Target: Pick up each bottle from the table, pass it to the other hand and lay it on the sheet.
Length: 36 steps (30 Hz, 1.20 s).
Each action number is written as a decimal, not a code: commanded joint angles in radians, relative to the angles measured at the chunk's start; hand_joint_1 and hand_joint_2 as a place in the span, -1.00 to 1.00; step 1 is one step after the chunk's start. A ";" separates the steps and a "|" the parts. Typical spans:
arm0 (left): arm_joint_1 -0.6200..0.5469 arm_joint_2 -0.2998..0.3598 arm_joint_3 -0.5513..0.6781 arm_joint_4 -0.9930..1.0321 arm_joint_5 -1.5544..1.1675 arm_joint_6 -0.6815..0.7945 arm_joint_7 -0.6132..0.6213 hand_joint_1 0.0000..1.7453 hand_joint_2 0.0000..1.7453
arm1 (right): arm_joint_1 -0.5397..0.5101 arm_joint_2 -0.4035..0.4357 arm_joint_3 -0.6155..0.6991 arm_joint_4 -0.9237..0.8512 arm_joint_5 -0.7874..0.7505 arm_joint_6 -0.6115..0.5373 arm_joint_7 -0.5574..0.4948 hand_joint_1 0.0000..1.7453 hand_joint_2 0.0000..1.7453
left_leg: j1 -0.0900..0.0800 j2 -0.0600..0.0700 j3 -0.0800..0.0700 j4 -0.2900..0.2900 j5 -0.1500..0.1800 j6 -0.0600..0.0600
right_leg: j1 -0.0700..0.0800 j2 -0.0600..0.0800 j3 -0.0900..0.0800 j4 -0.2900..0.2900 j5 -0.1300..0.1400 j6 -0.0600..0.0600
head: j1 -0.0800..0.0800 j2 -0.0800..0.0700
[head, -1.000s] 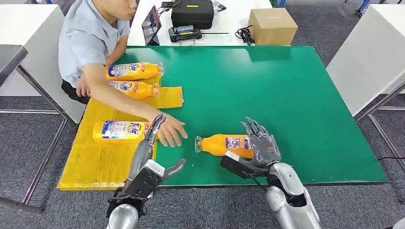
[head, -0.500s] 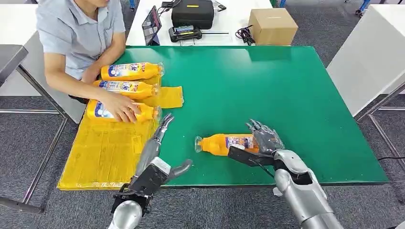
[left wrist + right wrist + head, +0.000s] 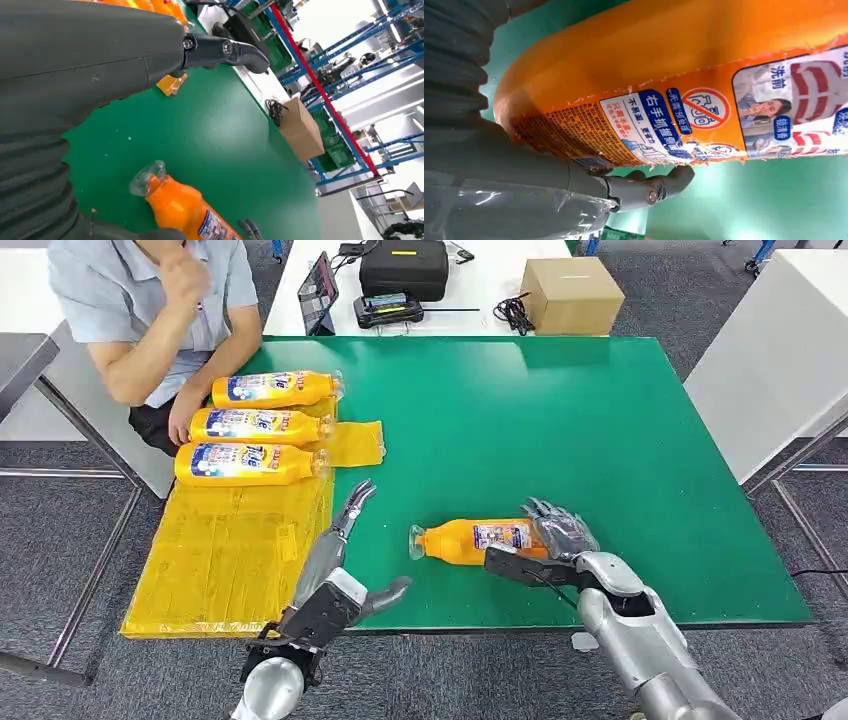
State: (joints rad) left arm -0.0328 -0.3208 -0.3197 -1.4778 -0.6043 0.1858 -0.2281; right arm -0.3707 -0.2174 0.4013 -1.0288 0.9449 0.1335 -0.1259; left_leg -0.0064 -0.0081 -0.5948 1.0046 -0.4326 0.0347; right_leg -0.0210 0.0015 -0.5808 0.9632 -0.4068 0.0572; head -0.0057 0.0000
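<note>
The right hand (image 3: 556, 538) is open, its fingers (image 3: 548, 512) spread over the base of the orange bottle (image 3: 470, 541), not yet gripping it; the bottle lies on its side on the green worktop (image 3: 560, 420). The left hand (image 3: 340, 560) hovers open, fingers straight, beside the yellow sheet (image 3: 220, 560), where three bottles (image 3: 245, 427) lie.

You see two silver arms with rounded metal shells. The left robot hand (image 3: 345, 550) has a black wrist block, grey palm and dark slender fingers. The right robot hand (image 3: 555, 535) matches it, with a thin black cable at the wrist. Close up, grey ribbed covers and small screws show at the thumbs.
</note>
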 commanded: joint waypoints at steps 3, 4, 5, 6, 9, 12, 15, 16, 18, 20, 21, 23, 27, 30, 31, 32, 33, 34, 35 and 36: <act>-0.081 0.010 -0.041 0.114 0.034 -0.003 -0.018 -1.00 1.00 | -0.056 -0.096 0.111 0.156 -0.105 0.087 -0.086 1.00 1.00 | 0.002 -0.003 0.005 0.000 -0.001 -0.003 | 0.002 -0.004 0.007 -0.001 -0.001 -0.004 | 0.000 0.000; -0.082 0.010 -0.042 0.116 0.035 -0.002 -0.019 -1.00 1.00 | -0.056 -0.102 0.113 0.155 -0.105 0.085 -0.087 1.00 1.00 | 0.001 -0.002 0.004 0.000 0.000 -0.001 | 0.001 -0.003 0.005 -0.001 -0.001 -0.002 | 0.000 0.000; -0.083 0.010 -0.042 0.116 0.037 0.001 -0.022 -1.00 1.00 | -0.058 -0.107 0.116 0.154 -0.111 0.090 -0.093 1.00 1.00 | 0.001 -0.003 0.005 0.000 -0.001 -0.002 | 0.001 -0.004 0.006 -0.001 -0.002 -0.003 | 0.000 0.000; -0.084 0.010 -0.043 0.117 0.038 0.002 -0.024 -1.00 1.00 | -0.058 -0.110 0.118 0.153 -0.117 0.094 -0.095 1.00 1.00 | 0.001 -0.002 0.005 0.000 0.000 -0.002 | 0.001 -0.003 0.006 -0.001 -0.001 -0.002 | 0.000 0.000; -0.089 0.014 -0.051 0.118 0.039 0.012 -0.033 -1.00 1.00 | -0.055 -0.133 0.123 0.145 -0.190 0.134 -0.116 1.00 1.00 | 0.001 -0.003 0.004 0.000 0.000 -0.001 | 0.001 -0.003 0.005 -0.001 -0.001 -0.001 | 0.000 0.000; -0.099 0.017 -0.065 0.126 0.051 0.023 -0.045 -1.00 1.00 | -0.056 -0.185 0.146 0.137 -0.294 0.169 -0.137 1.00 1.00 | 0.001 -0.005 0.006 0.001 0.000 -0.002 | 0.002 -0.006 0.008 -0.001 -0.002 -0.003 | 0.000 0.000; -0.103 0.018 -0.074 0.122 0.059 0.027 -0.048 -1.00 1.00 | -0.062 -0.209 0.165 0.138 -0.338 0.166 -0.136 1.00 1.00 | 0.001 -0.005 0.006 0.000 0.000 -0.002 | 0.001 -0.006 0.008 -0.001 -0.001 -0.002 | 0.000 0.000; -0.104 0.019 -0.078 0.121 0.062 0.027 -0.048 -1.00 1.00 | -0.062 -0.216 0.169 0.136 -0.353 0.169 -0.135 1.00 1.00 | 0.001 -0.004 0.006 0.000 0.000 -0.001 | 0.001 -0.005 0.008 -0.002 -0.001 -0.002 | 0.000 0.000; -0.103 0.021 -0.084 0.118 0.065 0.030 -0.050 -1.00 1.00 | -0.056 -0.226 0.175 0.128 -0.368 0.161 -0.131 1.00 1.00 | 0.001 -0.004 0.006 0.000 0.000 -0.002 | 0.001 -0.005 0.008 -0.002 -0.001 -0.003 | 0.000 0.000; -0.100 0.022 -0.087 0.115 0.068 0.033 -0.051 -1.00 1.00 | -0.050 -0.229 0.176 0.121 -0.376 0.154 -0.128 1.00 1.00 | 0.001 -0.003 0.007 0.000 -0.001 -0.002 | 0.002 -0.004 0.009 -0.002 -0.001 -0.003 | 0.000 0.000; -0.098 0.022 -0.087 0.111 0.072 0.039 -0.053 -1.00 1.00 | -0.045 -0.232 0.179 0.112 -0.382 0.148 -0.122 1.00 1.00 | 0.000 -0.003 0.007 0.000 0.000 -0.002 | 0.001 -0.004 0.008 -0.001 -0.001 -0.002 | 0.000 0.000; -0.096 0.021 -0.085 0.108 0.077 0.047 -0.057 -1.00 1.00 | -0.043 -0.229 0.173 0.110 -0.394 0.143 -0.120 1.00 1.00 | 0.001 -0.003 0.007 0.000 -0.001 -0.002 | 0.001 -0.004 0.009 -0.002 -0.001 -0.003 | 0.000 0.000; -0.097 0.004 -0.048 0.115 0.123 0.098 -0.078 -1.00 1.00 | -0.049 -0.195 0.111 0.114 -0.487 0.137 -0.138 1.00 1.00 | 0.000 -0.001 0.007 0.000 0.000 -0.002 | 0.001 -0.002 0.008 -0.002 0.000 -0.002 | 0.000 0.000; -0.096 -0.008 -0.020 0.133 0.205 0.120 -0.082 -1.00 1.00 | -0.052 -0.163 0.069 0.095 -0.531 0.117 -0.141 1.00 1.00 | 0.000 -0.001 0.007 0.000 0.000 -0.001 | 0.001 -0.001 0.007 -0.002 0.000 -0.002 | 0.000 0.000; -0.093 -0.018 -0.003 0.141 0.262 0.121 -0.079 -1.00 1.00 | -0.050 -0.151 0.052 0.080 -0.545 0.107 -0.147 1.00 1.00 | 0.001 0.001 0.008 0.000 -0.001 -0.002 | 0.002 0.000 0.008 -0.002 0.000 -0.003 | 0.000 0.000; -0.095 -0.015 0.000 0.161 0.319 0.121 -0.073 -1.00 1.00 | -0.049 -0.133 0.033 0.061 -0.554 0.100 -0.144 1.00 1.00 | 0.001 0.000 0.007 0.000 -0.001 -0.002 | 0.001 -0.001 0.007 -0.002 0.000 -0.002 | 0.000 0.000; -0.096 -0.020 0.008 0.178 0.368 0.118 -0.065 -1.00 1.00 | -0.047 -0.122 0.022 0.046 -0.559 0.096 -0.138 1.00 1.00 | 0.000 0.000 0.007 -0.001 0.000 -0.001 | 0.001 0.000 0.007 -0.001 0.000 -0.002 | 0.000 0.000; -0.097 -0.028 0.027 0.203 0.473 0.096 -0.024 -1.00 1.00 | -0.051 -0.102 0.005 0.034 -0.571 0.086 -0.140 1.00 1.00 | 0.001 0.001 0.008 0.000 -0.001 -0.002 | 0.002 0.000 0.008 -0.001 0.000 -0.003 | 0.000 0.000; -0.104 -0.022 0.025 0.227 0.510 0.092 -0.022 -1.00 1.00 | -0.056 -0.088 -0.003 0.025 -0.576 0.085 -0.136 1.00 1.00 | 0.001 0.002 0.007 0.000 -0.001 -0.002 | 0.001 0.001 0.007 -0.001 0.000 -0.003 | 0.000 0.000; -0.105 -0.023 0.031 0.258 0.570 0.092 -0.024 -1.00 1.00 | -0.062 -0.075 -0.008 0.019 -0.581 0.085 -0.128 1.00 1.00 | 0.000 0.003 0.007 -0.001 -0.001 -0.002 | 0.000 0.003 0.006 -0.001 0.000 -0.002 | 0.000 0.000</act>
State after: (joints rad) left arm -0.0938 -0.3185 -0.3647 -1.4031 -0.3176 0.3059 -0.3063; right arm -0.4120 -0.4101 0.4783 -0.9724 0.4020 0.2396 -0.2682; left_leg -0.0070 -0.0089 -0.5904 1.0049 -0.4326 0.0349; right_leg -0.0212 0.0006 -0.5759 0.9629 -0.4067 0.0573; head -0.0057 0.0000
